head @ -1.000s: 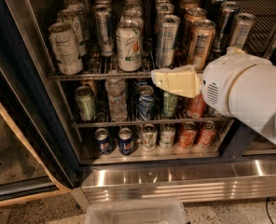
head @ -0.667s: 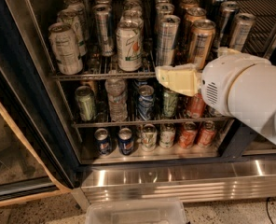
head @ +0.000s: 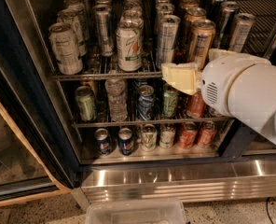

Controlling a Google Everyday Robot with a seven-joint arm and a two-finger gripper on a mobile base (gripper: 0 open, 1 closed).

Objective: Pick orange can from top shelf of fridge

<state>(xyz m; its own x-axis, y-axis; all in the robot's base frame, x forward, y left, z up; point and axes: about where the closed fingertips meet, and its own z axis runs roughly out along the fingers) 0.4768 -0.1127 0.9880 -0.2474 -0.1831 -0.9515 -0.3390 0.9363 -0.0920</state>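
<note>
The fridge (head: 35, 106) stands open in front of me. Its top shelf (head: 105, 73) holds rows of tall cans. The front orange can (head: 201, 41) is copper-orange with a white label panel and stands at the right of the shelf's front row, with more like it behind (head: 192, 15). My gripper (head: 169, 74), cream-coloured on a large white arm (head: 240, 92), is at the shelf's front rail. It sits just below and left of the orange can's base, in front of a tall silver can (head: 167, 38). The arm hides the can's bottom.
A green-and-white can (head: 128, 45) and a white-label can (head: 65, 48) stand at the front left. The middle rack holds a water bottle (head: 117, 99) and cans; short red-orange cans (head: 188, 135) are lower right. The glass door (head: 12, 139) hangs open left. A clear bin (head: 138, 212) sits on the floor.
My gripper has moved a little to the right, closer to the top shelf's front rail below the orange can. The cans have not moved.
</note>
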